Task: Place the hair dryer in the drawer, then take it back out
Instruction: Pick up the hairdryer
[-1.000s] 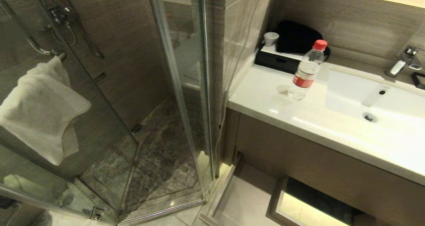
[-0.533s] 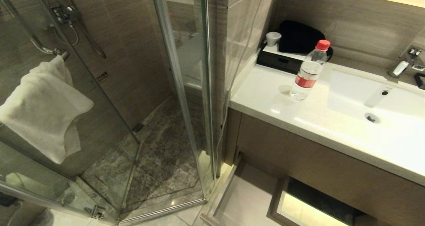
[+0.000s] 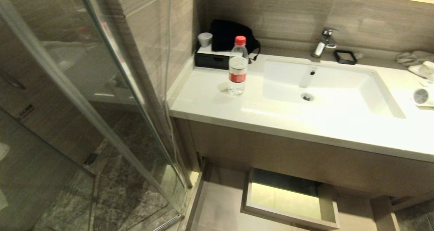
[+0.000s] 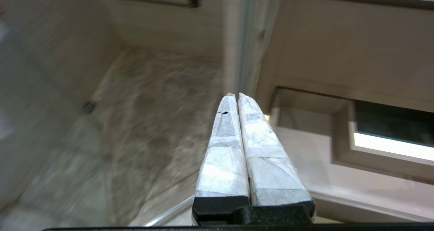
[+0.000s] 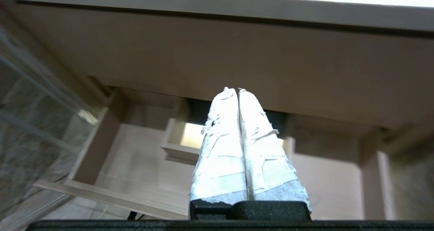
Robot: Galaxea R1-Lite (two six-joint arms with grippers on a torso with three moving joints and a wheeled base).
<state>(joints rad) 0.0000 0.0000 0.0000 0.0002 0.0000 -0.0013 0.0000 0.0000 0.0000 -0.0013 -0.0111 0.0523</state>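
View swung right since earlier frame: towel gone, dryer (image 3: 423, 97) now visible at counter (image 3: 203, 95) right edge. Drawer (image 3: 217, 204) open. Left gripper (image 4: 236, 96), right gripper (image 5: 234, 90): jaws closed, empty.

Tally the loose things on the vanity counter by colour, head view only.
White or pale: 3 (small pale cup, crumpled white cloths, white plastic hair dryer with grey grille)
Black: 3 (black box, black bag, black rectangular ring)
Clear: 1 (red-capped clear water bottle)
Total: 7
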